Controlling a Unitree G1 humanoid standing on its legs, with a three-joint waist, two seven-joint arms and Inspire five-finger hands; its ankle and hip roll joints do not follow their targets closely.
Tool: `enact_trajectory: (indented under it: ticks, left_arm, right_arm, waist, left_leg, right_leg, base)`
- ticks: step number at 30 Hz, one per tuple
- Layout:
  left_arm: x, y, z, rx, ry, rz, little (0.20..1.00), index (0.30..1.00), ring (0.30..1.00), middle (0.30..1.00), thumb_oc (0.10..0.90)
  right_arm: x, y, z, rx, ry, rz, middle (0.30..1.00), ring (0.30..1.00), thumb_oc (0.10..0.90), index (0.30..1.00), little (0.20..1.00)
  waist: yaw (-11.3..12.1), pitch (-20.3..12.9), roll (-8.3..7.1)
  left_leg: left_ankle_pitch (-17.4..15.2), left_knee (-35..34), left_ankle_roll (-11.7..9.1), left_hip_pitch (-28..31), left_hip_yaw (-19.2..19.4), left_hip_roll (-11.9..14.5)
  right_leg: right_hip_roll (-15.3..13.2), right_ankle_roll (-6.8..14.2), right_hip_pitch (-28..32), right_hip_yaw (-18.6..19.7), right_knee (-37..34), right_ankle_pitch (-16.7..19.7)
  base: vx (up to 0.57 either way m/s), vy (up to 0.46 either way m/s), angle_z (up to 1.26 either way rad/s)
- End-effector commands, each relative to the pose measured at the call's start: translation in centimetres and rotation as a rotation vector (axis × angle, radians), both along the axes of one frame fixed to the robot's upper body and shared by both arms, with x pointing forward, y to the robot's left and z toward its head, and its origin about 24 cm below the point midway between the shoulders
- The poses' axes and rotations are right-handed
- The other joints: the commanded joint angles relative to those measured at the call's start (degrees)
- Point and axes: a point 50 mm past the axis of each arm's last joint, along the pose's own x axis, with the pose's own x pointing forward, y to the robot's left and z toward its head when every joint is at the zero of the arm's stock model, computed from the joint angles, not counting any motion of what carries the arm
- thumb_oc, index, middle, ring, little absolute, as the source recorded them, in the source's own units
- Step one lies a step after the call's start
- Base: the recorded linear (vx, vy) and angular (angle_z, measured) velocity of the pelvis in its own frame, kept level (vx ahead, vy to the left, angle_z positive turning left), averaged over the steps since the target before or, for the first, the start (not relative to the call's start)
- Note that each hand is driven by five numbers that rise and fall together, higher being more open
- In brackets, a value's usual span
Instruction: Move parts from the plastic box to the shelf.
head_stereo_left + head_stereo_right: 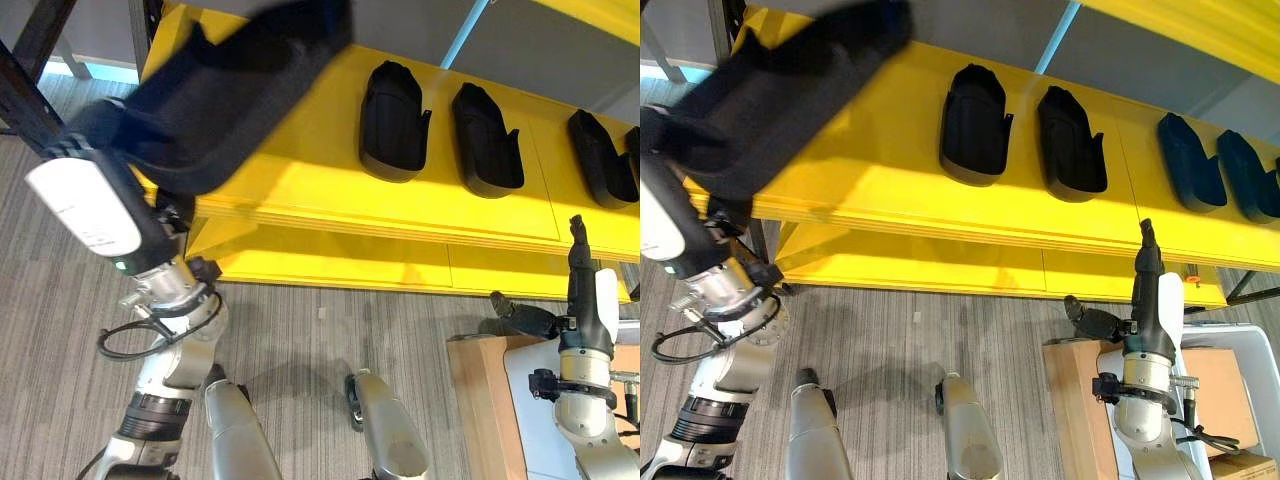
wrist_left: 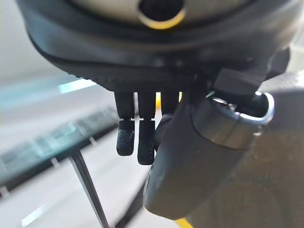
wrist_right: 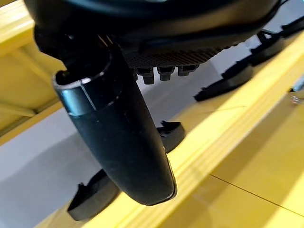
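Yellow shelf (image 1: pixel 300 180) | left hand (image 2: pixel 137 137) fingers clamped on black part (image 1: pixel 200 100) | right hand (image 1: pixel 578 262) fingers straight

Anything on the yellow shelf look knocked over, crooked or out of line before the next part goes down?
Nothing stands out. The black parts lie side by side on the yellow shelf, with more further right. The left hand carries another part above the shelf's left end.
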Motion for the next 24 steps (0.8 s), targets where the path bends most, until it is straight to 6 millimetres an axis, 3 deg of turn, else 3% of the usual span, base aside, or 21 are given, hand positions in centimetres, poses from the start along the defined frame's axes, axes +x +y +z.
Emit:
enact_trajectory:
  ticks: [1, 6, 11, 16, 24]
  left_arm:
    - [-0.7, -1.8, 3.4, 0.063, -0.254, -0.085, 0.300, 0.300, 0.300, 0.300, 0.400]
    - [-0.8, -1.4, 3.9, 0.052, -0.280, -0.057, 0.300, 0.300, 0.300, 0.300, 0.400]
    - [0.7, -1.4, 4.5, 0.100, -0.133, -0.080, 0.300, 0.300, 0.300, 0.300, 0.400]
    - [2.6, -1.8, 4.9, 0.128, 0.030, -0.122, 0.300, 0.300, 0.300, 0.300, 0.400]
    - [4.9, -1.8, 4.5, 0.063, 0.149, -0.140, 0.300, 0.300, 0.300, 0.300, 0.400]
  right_arm:
    - [-0.1, -0.8, 4.6, -0.128, -0.248, -0.021, 1.000, 1.000, 0.900, 1.000, 1.000]
    - [-0.1, -0.9, 4.9, -0.145, -0.256, -0.019, 1.000, 1.000, 0.900, 1.000, 1.000]
    - [0.5, -0.8, 5.1, -0.130, -0.236, 0.001, 1.000, 1.000, 0.900, 1.000, 1.000]
    - [1.5, -0.5, 5.9, -0.151, -0.224, 0.035, 1.000, 1.000, 0.900, 1.000, 1.000]
    - [2.6, 0.0, 6.9, -0.198, -0.218, 0.096, 1.000, 1.000, 0.900, 1.000, 1.000]
  waist:
    - [-0.8, -5.2, -0.87]
    - [-0.6, -5.0, -1.24]
    - [-0.9, -5.2, -1.07]
    - [-2.1, -4.8, 1.02]
    - [-3.9, -4.5, 2.73]
  left_leg:
    - [-7.7, 3.9, 6.6, -1.5, 6.4, -4.5]
    - [-10.0, 9.4, 7.3, -5.0, 6.1, -4.8]
    - [-13.6, 15.2, 7.8, -7.3, 5.6, -5.4]
    - [-15.8, 21.1, 8.2, -10.9, 5.5, -5.8]
    - [-16.6, 25.0, 8.0, -13.9, 5.9, -5.5]
  right_leg:
    - [6.0, -11.8, -3.3, -3.9, 5.1, -0.3]
    - [5.6, -12.2, -6.6, -4.0, 9.8, -2.0]
    - [5.3, -12.0, -9.1, -3.2, 14.0, -4.4]
    - [5.7, -12.5, -13.7, -2.4, 20.1, -6.9]
    - [6.2, -12.6, -17.7, -1.3, 25.0, -8.5]
  base:
    - [-0.01, -0.007, 0.07]
    - [0.00, -0.007, 0.07]
    - [0.05, 0.001, 0.14]
    - [0.00, 0.073, -0.04]
    - [-0.01, 0.070, -0.10]
